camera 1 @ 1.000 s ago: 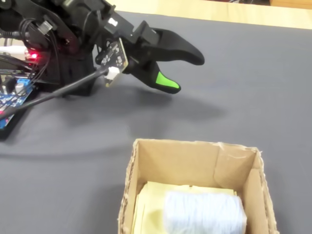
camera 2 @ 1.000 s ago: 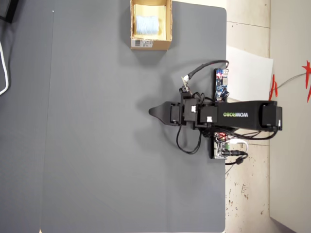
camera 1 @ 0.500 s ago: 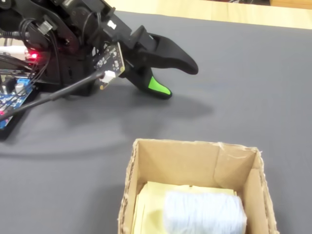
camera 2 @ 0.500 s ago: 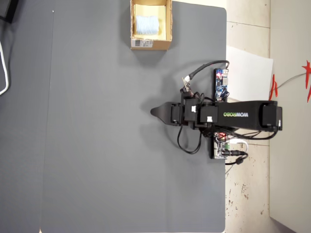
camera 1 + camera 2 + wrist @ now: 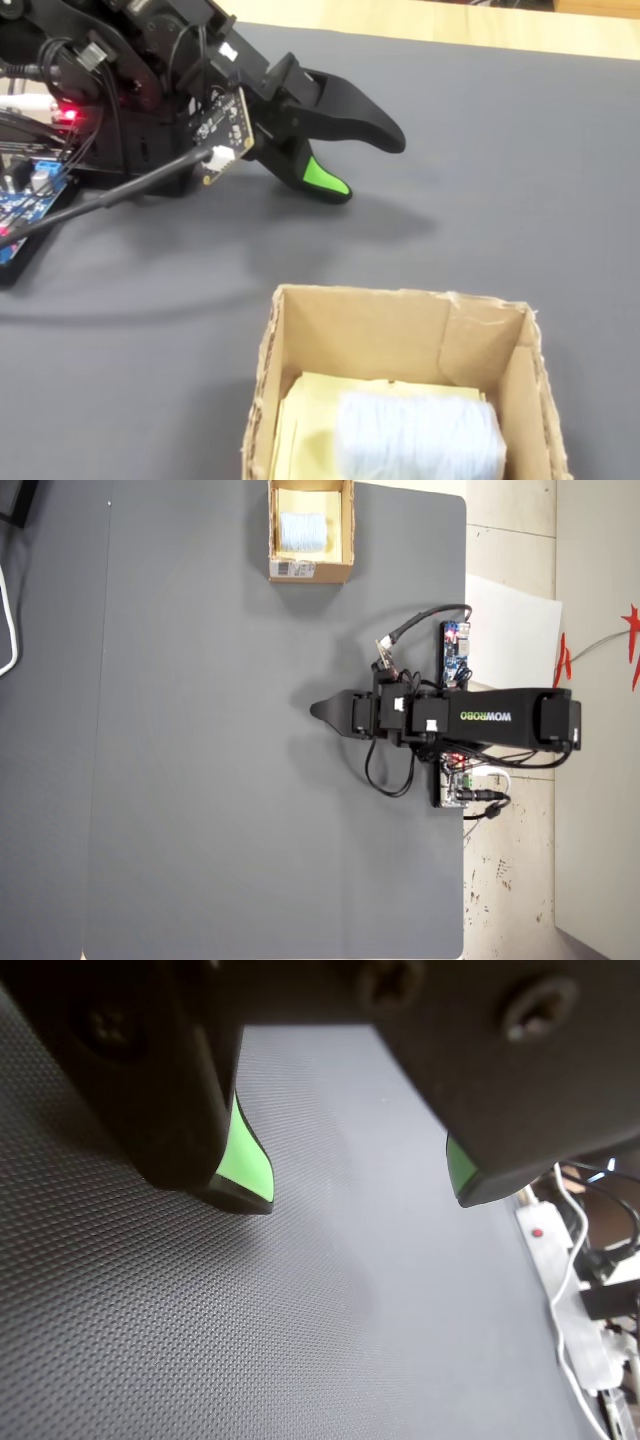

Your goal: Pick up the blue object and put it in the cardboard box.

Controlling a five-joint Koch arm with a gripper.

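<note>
The cardboard box (image 5: pixel 400 318) stands near the bottom of the fixed view, and at the top of the mat in the overhead view (image 5: pixel 300 571). Inside it, on a pale yellow lining, lies the blue object (image 5: pixel 420 440), a pale spool of wound thread that also shows from overhead (image 5: pixel 301 528). My gripper (image 5: pixel 365 167) hovers low over the dark mat, well away from the box. Its jaws stand apart with green inner pads, and only bare mat lies between them in the wrist view (image 5: pixel 358 1200). From overhead the gripper (image 5: pixel 318 712) points left, near the mat's middle.
The arm's base, a blue circuit board (image 5: pixel 455 652) and cables sit at the mat's right edge in the overhead view. A white sheet (image 5: pixel 515 610) lies on the floor beyond. In the wrist view a white power strip (image 5: pixel 545 1245) and wires lie at the right.
</note>
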